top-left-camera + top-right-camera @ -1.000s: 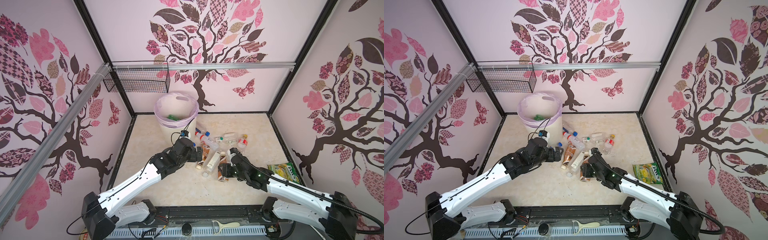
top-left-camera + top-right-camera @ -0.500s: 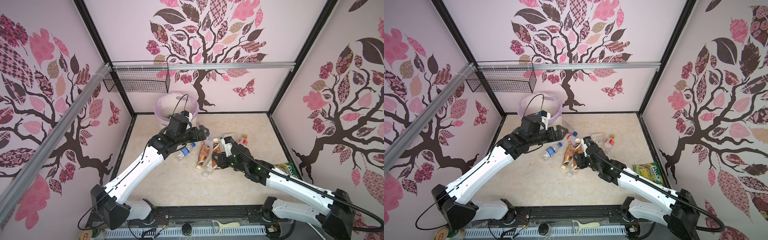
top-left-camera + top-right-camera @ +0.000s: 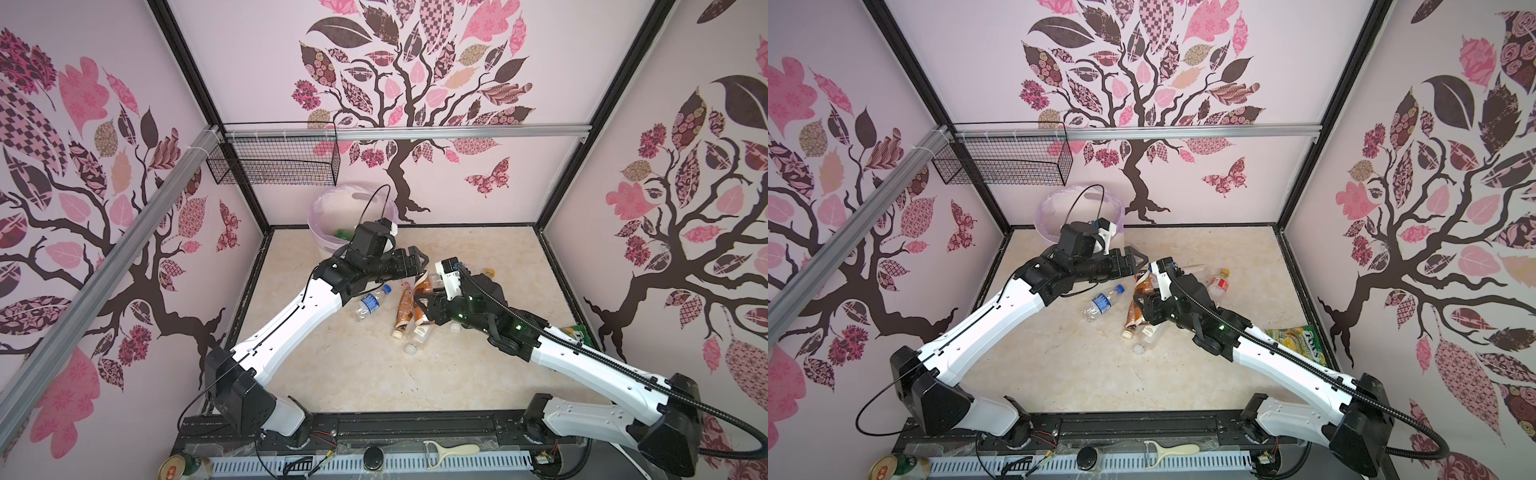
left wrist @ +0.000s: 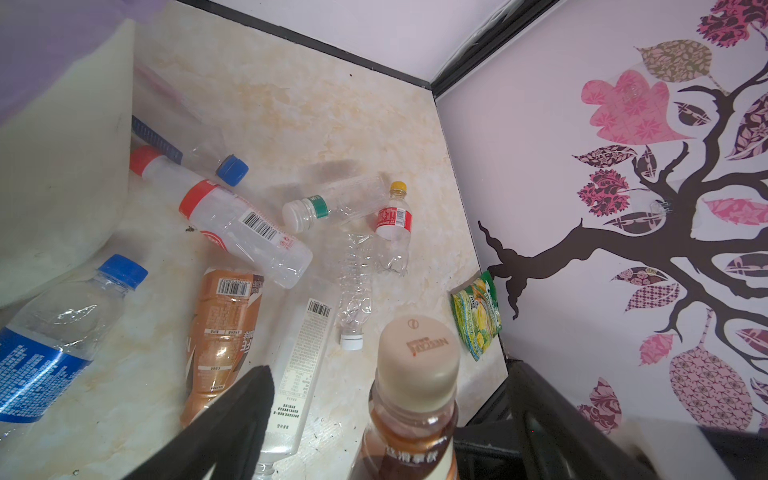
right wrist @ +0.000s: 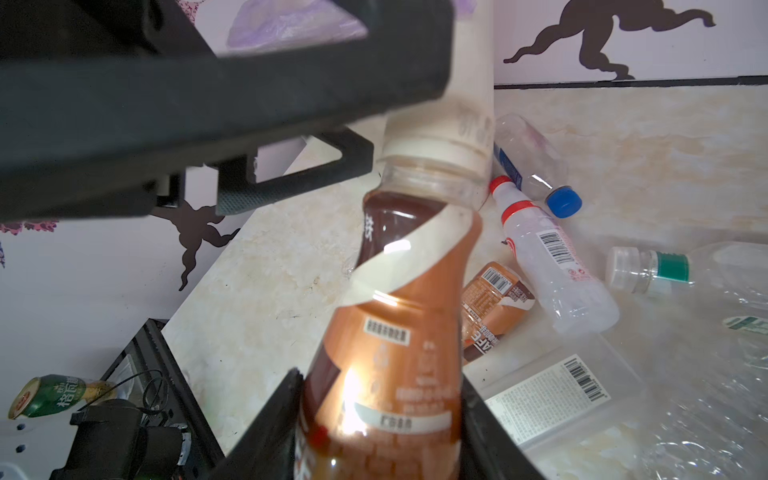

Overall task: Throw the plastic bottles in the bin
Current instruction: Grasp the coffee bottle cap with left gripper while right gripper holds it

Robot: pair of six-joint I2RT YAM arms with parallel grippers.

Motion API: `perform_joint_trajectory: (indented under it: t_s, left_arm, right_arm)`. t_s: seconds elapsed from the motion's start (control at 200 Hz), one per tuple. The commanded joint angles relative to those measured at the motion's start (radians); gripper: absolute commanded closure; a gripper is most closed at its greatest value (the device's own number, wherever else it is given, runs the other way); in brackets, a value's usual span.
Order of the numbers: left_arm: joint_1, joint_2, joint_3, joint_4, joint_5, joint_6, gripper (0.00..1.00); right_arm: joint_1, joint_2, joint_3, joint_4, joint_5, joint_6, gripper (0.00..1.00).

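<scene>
My right gripper [image 5: 380,380] is shut on the body of a brown-labelled bottle [image 5: 399,316] and holds it off the floor, cream cap uppermost. My left gripper [image 4: 392,374] is open, with one finger on each side of that bottle's cap [image 4: 415,361], clear of it. In both top views the two grippers [image 3: 422,264] [image 3: 1144,299] meet over the bottle pile, near the bin [image 3: 328,212] at the back left; a green bottle [image 3: 343,234] lies inside it. Several plastic bottles lie on the floor: a blue-labelled one [image 3: 371,302], a second brown one [image 4: 220,332], a red-capped clear one [image 4: 241,232].
A green-yellow snack packet [image 3: 1296,340] lies by the right wall. A black wire basket [image 3: 274,166] hangs on the back wall above the bin. A peeler [image 3: 451,451] and a can [image 3: 174,465] sit on the front ledge.
Both grippers have risen from the pile. The right one has lifted the brown bottle, and the left one has swung across so that its fingers now flank the cap.
</scene>
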Motion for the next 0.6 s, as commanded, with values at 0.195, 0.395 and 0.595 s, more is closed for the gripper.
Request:
perform_joint_trajectory:
  t_s: [0.195, 0.395, 0.595]
  left_arm:
    - [0.0, 0.02, 0.042, 0.063, -0.008, -0.013, 0.27]
    - [-0.001, 0.052, 0.057, 0.082, 0.01, -0.025, 0.38]
    - [-0.001, 0.067, 0.059, 0.09, 0.009, -0.028, 0.53]
  right_arm:
    - [0.003, 0.017, 0.055, 0.026, -0.03, -0.01, 0.53]
    - [0.003, 0.017, 0.047, 0.04, -0.039, -0.01, 0.53]
    - [0.003, 0.018, 0.043, 0.04, -0.03, -0.014, 0.53]
